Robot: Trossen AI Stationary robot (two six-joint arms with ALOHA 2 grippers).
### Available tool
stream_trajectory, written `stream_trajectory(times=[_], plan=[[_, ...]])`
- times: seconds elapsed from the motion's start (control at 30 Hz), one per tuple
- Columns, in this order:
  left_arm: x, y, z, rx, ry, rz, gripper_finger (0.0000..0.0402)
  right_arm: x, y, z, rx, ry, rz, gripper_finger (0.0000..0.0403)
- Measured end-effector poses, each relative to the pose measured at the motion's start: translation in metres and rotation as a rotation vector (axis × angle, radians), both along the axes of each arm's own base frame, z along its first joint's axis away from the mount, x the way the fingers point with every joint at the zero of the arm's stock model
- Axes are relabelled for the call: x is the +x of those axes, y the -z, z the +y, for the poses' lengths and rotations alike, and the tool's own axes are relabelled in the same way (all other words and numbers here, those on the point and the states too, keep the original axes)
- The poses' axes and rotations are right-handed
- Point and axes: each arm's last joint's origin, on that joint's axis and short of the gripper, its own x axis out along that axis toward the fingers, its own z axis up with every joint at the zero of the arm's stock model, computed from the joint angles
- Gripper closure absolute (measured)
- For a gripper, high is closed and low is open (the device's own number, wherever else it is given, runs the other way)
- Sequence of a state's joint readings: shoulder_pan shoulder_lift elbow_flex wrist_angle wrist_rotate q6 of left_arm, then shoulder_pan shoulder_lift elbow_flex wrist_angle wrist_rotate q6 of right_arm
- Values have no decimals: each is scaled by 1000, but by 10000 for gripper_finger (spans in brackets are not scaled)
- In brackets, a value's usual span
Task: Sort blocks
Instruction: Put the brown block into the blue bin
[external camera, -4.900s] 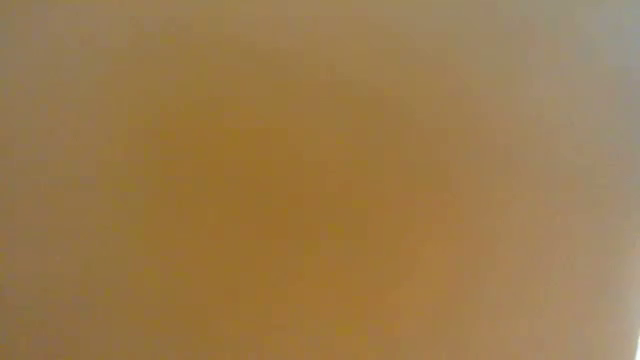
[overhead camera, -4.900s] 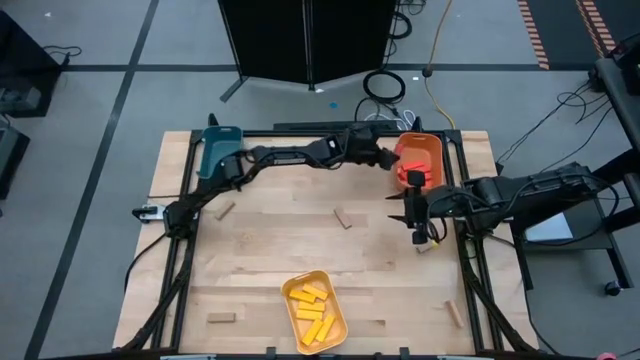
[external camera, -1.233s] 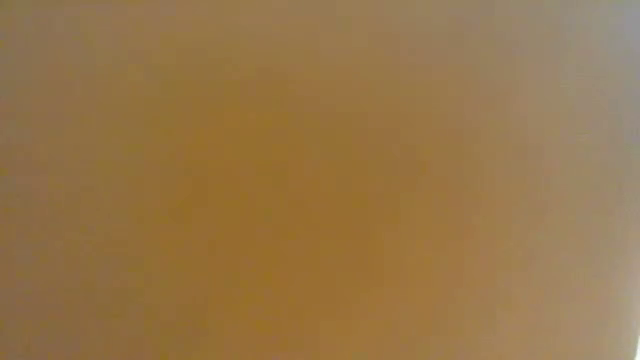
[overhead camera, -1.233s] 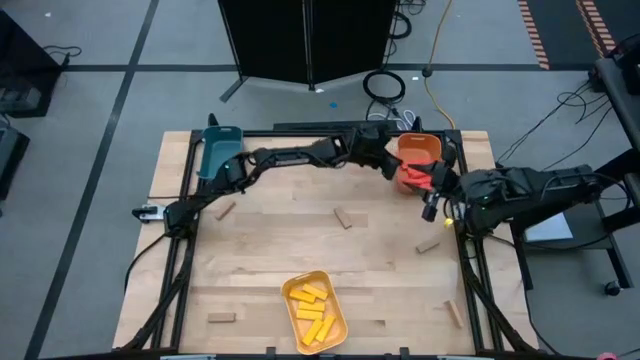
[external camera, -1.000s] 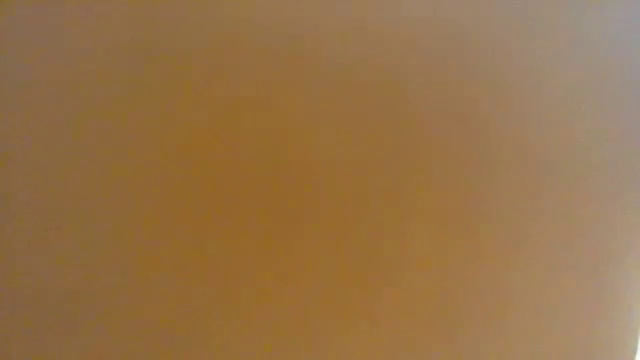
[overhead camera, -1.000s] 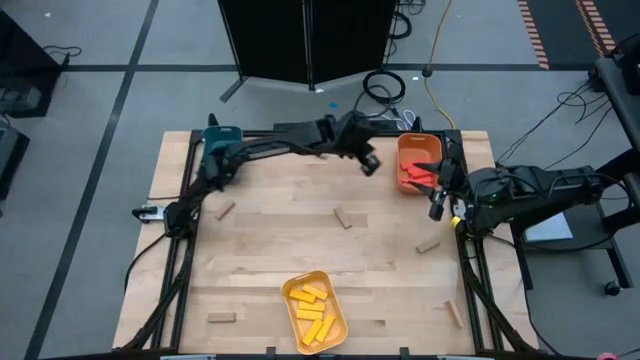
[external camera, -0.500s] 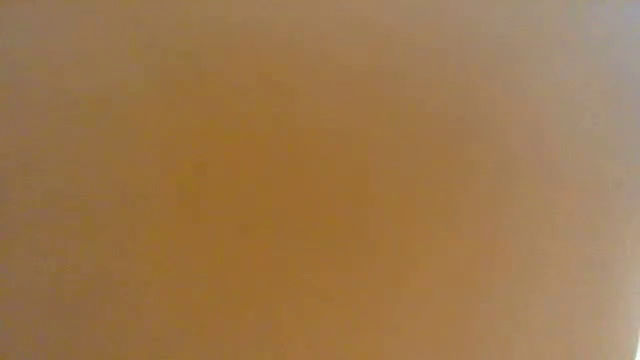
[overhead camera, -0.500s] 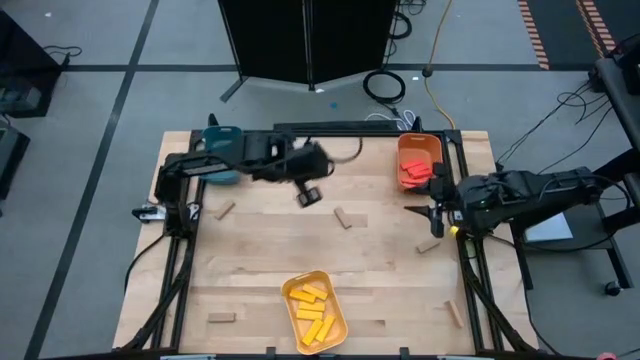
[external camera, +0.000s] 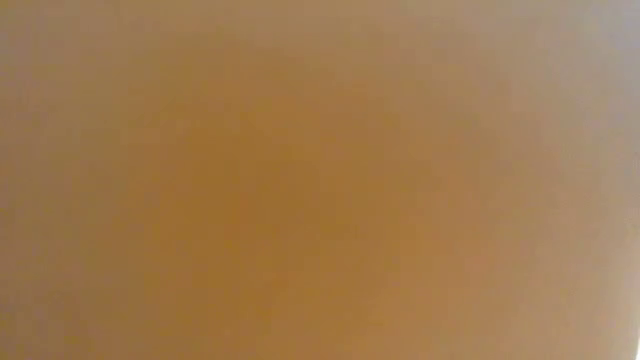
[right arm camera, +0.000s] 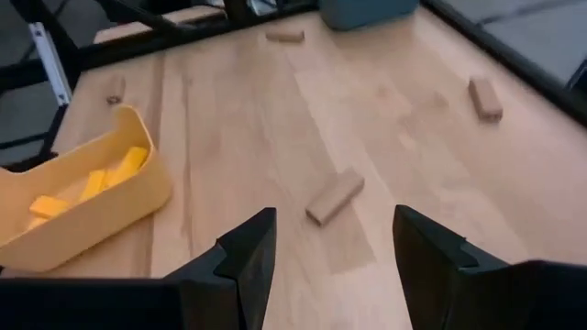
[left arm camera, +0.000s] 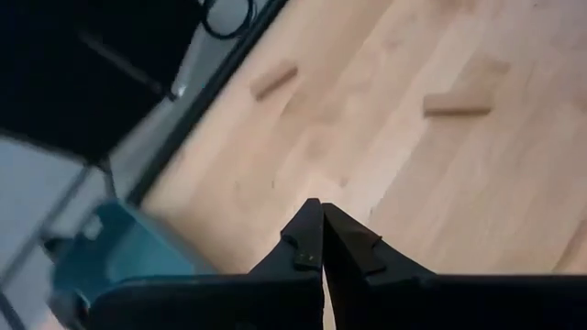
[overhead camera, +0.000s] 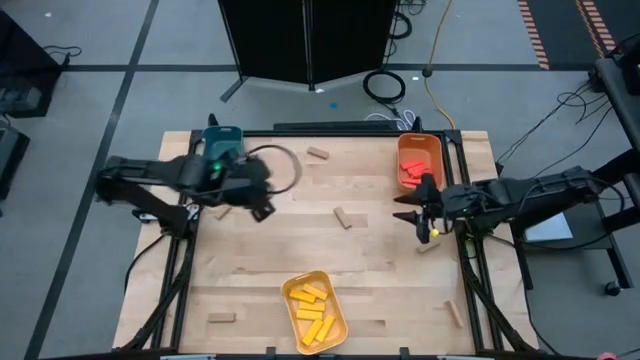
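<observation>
Your right gripper is spread and empty now, down over the table's right edge; the red blocks sit in the orange tray. Your left gripper, pressed shut, has swung back beside the teal tray. Tan blocks remain scattered, so they're next, I'd say.

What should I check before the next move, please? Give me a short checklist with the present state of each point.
1. Right gripper open and empty: ok.
2. Left gripper shut, holding nothing: ok.
3. Plain tan wooden block at mid-table lies free, nothing touching it: ok.
4. Red blocks inside the orange rectangular tray: ok.
5. Yellow blocks inside the yellow rectangular tray: ok.
6. Low view usable: not ok, only a blank tan blur.
</observation>
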State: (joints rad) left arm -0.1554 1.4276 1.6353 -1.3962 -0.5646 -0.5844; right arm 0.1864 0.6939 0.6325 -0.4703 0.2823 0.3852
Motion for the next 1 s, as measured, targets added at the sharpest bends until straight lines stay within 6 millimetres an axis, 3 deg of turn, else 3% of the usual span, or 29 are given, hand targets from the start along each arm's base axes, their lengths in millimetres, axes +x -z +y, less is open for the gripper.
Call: stream_trajectory(times=[0.1, 0.23, 0.33, 0.47, 0.67, 0.8, 1.0], plan=[[-32, 28, 2, -84, -68, -74, 402, 5, 10, 1, 49, 28, -15, 241], [-55, 72, 5, -215, -112, -140, 402, 13, 27, 2, 111, 60, -45, 241], [-54, 100, 7, -236, -101, -233, 402, 20, 33, 4, 134, 72, -58, 241], [-38, 129, 12, -142, 51, -270, 402, 32, 37, 6, 143, 74, -75, 241], [-17, 147, 19, -47, 135, -243, 400, 51, 49, 8, 169, 122, -63, 241], [-3, 152, 20, -78, 285, -238, 371, 58, 63, 5, 143, 149, 52, 241], [3, 143, 25, -114, 421, -139, 291, 56, 42, -4, 76, 94, 352, 241]])
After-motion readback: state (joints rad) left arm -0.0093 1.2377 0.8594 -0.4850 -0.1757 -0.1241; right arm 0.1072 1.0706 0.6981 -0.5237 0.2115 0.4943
